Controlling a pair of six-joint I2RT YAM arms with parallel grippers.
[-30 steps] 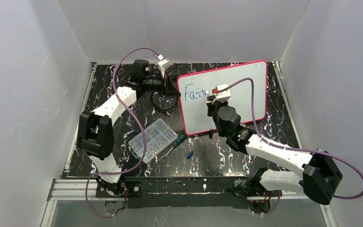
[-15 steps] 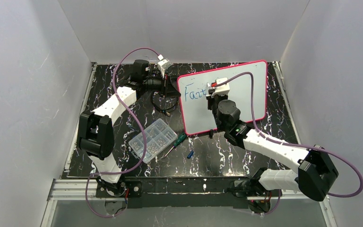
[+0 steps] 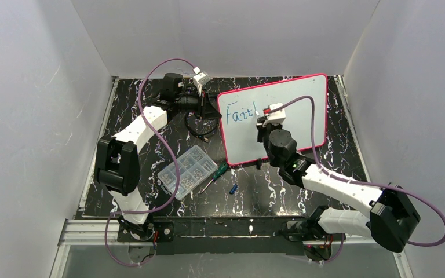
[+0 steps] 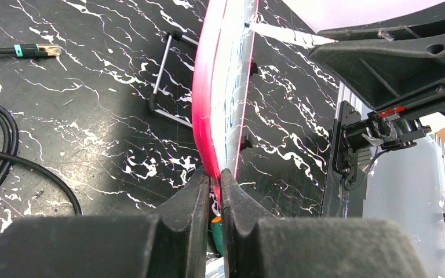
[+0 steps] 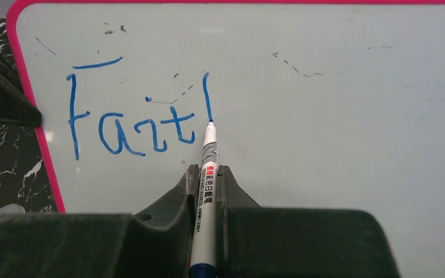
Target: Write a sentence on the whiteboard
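Lengthwise, the whiteboard [image 3: 237, 145] runs left to right on the far right of the marbled black table [image 3: 139, 174], glossy white inside a thin, round-cornered pink frame. The left gripper [image 4: 214, 174] pinches its left edge. The right gripper [image 5: 207, 169] clamps a slim marker [image 5: 210, 139], its tip on the board under a fresh vertical stroke that ends the sentence [image 5: 130, 124], blue handwritten "Fait".

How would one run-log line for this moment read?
left jaws: shut on whiteboard edge | right jaws: shut on marker | tip: at stroke after "Fait" | sentence: unfinished
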